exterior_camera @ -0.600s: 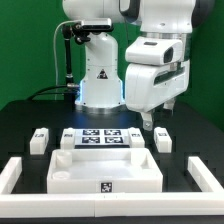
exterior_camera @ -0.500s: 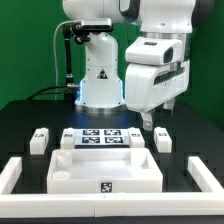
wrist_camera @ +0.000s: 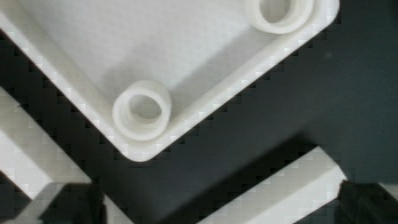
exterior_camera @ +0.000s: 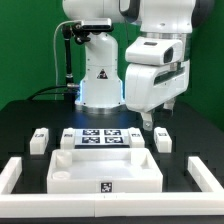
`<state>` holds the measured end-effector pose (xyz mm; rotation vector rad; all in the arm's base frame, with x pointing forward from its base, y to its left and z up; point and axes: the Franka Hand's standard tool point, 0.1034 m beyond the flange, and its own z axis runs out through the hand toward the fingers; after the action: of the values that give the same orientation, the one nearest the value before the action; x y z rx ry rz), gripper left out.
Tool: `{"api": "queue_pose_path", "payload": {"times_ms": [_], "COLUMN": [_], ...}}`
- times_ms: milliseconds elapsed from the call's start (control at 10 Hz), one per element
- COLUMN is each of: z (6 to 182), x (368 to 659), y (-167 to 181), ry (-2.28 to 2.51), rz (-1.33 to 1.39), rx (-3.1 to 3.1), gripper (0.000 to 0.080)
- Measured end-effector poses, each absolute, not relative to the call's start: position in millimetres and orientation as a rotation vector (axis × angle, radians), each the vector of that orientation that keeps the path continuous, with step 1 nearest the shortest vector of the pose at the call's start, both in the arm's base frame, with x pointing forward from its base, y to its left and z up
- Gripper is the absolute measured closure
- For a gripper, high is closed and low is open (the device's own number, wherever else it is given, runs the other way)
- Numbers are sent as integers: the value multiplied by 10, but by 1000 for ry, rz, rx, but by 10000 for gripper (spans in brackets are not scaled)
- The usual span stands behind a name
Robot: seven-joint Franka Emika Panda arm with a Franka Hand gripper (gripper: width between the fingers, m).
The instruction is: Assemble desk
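Observation:
The white desk top lies in the middle of the table, rim up, with a tag on its front wall. Several small white legs lie behind it, two toward the exterior view's left and two toward its right. My gripper hangs above the white frame's front right corner, open and holding nothing. In the wrist view a corner of the desk top shows, with two round sockets. The dark fingertips stand far apart at the picture's edge, nothing between them.
The marker board lies behind the desk top. A long low white border frame runs along the exterior view's left and right. The robot's base stands at the back. A white bar crosses the wrist view.

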<state>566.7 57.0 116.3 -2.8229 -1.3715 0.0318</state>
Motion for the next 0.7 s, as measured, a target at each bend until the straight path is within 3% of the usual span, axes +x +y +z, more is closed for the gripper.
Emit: {"api": "queue_pose_path", "payload": {"times_ms": [700], "z": [1156], "x": [5663], "y": [567], "ry": [-1380], "rz": [30], "rx": [-2820], "gripper": [150]}}
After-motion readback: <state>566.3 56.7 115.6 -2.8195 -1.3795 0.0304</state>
